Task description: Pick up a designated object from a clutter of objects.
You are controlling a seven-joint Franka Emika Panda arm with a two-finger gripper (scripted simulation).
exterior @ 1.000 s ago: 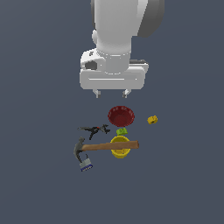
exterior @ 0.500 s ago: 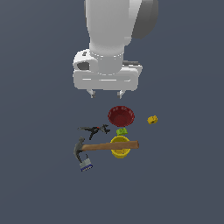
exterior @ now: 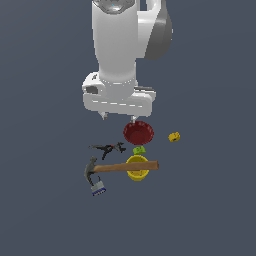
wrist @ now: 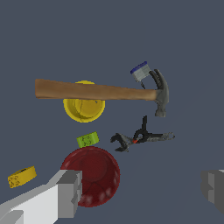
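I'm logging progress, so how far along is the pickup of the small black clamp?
Nothing is picked up yet. The clamp lies on the floor beside the wrench, near the hammer. The tool hangs open and empty above the clutter, near the red bowl, with both fingers spread wide. Left to do: line up over the clamp, descend, close and lift.

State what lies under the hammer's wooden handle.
The hammer handle crosses over the yellow cup. The cup's rim shows on both sides of the handle; the strip of cup beneath it is covered.
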